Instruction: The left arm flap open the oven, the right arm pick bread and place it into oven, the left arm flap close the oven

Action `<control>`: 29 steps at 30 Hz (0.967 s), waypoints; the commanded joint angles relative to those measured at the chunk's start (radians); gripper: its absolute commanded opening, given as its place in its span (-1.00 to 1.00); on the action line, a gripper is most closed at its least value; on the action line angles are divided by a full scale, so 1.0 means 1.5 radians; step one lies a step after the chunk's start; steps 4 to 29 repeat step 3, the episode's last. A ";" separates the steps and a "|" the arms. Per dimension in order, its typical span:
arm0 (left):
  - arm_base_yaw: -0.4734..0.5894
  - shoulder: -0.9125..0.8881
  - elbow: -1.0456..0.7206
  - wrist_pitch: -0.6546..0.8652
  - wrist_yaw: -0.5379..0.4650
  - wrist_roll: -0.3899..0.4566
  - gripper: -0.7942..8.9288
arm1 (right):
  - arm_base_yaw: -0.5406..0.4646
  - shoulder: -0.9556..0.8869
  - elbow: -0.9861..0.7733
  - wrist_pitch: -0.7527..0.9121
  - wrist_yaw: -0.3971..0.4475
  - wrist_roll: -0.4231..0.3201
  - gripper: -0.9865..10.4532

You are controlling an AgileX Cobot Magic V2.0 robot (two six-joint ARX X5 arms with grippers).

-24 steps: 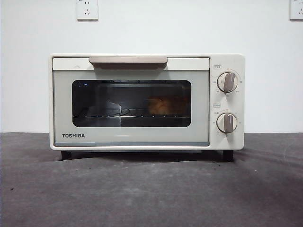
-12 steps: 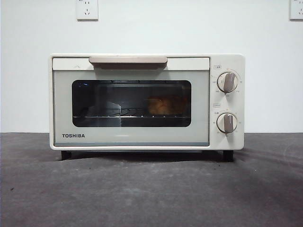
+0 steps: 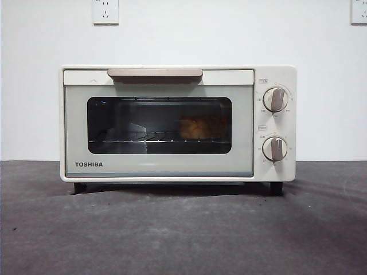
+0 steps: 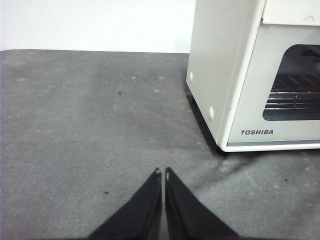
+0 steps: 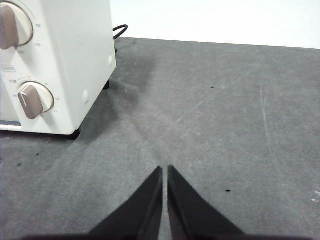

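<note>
The cream-white TOSHIBA oven (image 3: 178, 123) stands in the middle of the table with its door shut and the beige handle (image 3: 155, 73) up. Through the dark window the golden bread (image 3: 195, 128) lies on the wire rack, right of centre. My left gripper (image 4: 163, 173) is shut and holds nothing; it hovers over the grey tabletop off the oven's (image 4: 250, 75) left side. My right gripper (image 5: 164, 169) is also shut and holds nothing, off the oven's (image 5: 55, 65) knob side. Neither arm appears in the front view.
Grey felt-like tabletop (image 3: 183, 229) spreads in front of and beside the oven. A white wall with two power sockets (image 3: 105, 11) stands behind. The oven's black cable (image 5: 119, 31) trails behind its right rear corner.
</note>
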 commanded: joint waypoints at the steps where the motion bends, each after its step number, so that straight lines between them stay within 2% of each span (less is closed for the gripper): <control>1: 0.001 -0.001 -0.013 -0.005 -0.003 -0.001 -0.80 | 0.001 -0.001 -0.007 0.004 0.000 -0.005 -0.80; 29: 0.001 -0.001 -0.013 -0.005 -0.003 -0.001 -0.80 | 0.001 -0.001 -0.007 0.004 0.000 -0.005 -0.80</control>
